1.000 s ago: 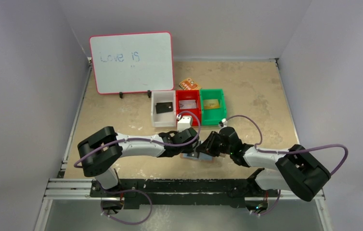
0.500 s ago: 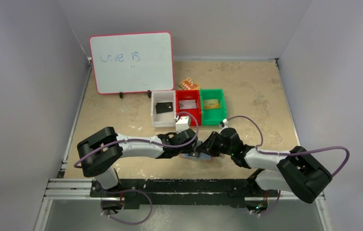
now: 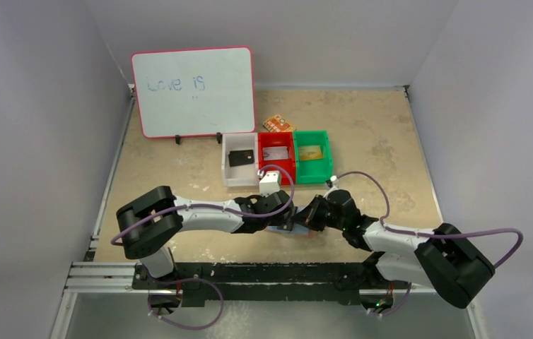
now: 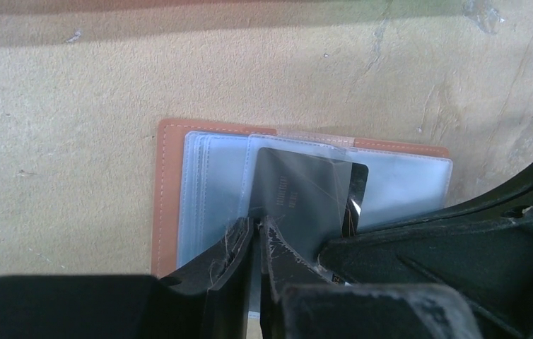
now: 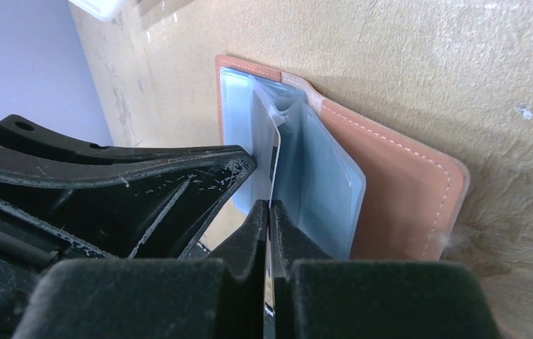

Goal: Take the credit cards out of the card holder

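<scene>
**Fig.** Card holder (image 4: 168, 191) lay open on the worktop (image 4: 73, 106) at its near edge. Left hand (image 4: 256, 236) pinched a clear sleeve (image 4: 214, 176). Right hand (image 5: 269, 212), pressed together, nipped the edge of the dark card (image 4: 306, 191). Judged midway: that card sat partly sleeved, while bins (image 3: 225, 169) behind already held cards.

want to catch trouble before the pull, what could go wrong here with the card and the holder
1. The right jaws look shut on just the thin edge of the dark card, most of it inside the clear sleeve; that grip may slip.
2. The left jaws pinch the same sleeve at the card's side; if they catch the card too, the arms may fight.
3. The card holder lies loose on the table and might drag along.
</scene>
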Available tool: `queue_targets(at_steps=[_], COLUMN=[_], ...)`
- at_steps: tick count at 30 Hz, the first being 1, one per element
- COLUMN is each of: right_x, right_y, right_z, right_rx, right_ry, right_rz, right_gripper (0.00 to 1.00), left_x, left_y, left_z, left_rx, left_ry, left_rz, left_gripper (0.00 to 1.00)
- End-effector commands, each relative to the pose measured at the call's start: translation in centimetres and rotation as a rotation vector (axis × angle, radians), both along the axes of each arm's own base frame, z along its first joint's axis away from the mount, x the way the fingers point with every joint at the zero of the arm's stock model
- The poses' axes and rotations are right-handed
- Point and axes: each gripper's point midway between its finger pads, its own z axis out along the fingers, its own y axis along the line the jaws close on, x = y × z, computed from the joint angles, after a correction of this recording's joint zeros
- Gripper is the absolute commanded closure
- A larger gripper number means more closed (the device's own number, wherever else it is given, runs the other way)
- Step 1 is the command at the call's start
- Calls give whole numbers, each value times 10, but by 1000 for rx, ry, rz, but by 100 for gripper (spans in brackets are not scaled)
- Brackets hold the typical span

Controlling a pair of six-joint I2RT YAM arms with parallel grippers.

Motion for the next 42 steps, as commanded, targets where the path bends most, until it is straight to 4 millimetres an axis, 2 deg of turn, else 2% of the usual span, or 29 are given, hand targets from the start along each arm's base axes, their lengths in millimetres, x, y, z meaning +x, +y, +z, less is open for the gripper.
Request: queue_targets(at_steps=[1,3,4,12,17,33,37,40,42], right_x=[3,2,1,0,2,-7,-3,1,5], right_y=[-1,-3,-4,-3,-6,-27,-20,-13,-12], right_z=[12,12,11,17,15,7,17,28,26], right_rx=[41,38,34,63,46,-21,41,100,93], right_ry=[-33,-29,-27,-47,-47,-17,-40,-59,-47], right_rz=[-13,-16,-16,-5,-9,-55,-56,-58,-72], right_gripper=[100,97,91,85,100,100,85,83,79], left_x=[-22,-22,-21,-21,-21,-18,-19,-20,-21], left_y=[53,53,52,52,53,54,51,49,48], left_z=[-48,-48,-48,-48,-47,-44,-44,-46,-45], left_rx=[238,241,242,245,249,257,244,248,246], left_ry=[95,96,95,95,93,80,78,82,81], left_rz=[10,11,10,4,9,14,3,-5,-8], left_gripper=[92,92,92,93,94,94,94,95,95])
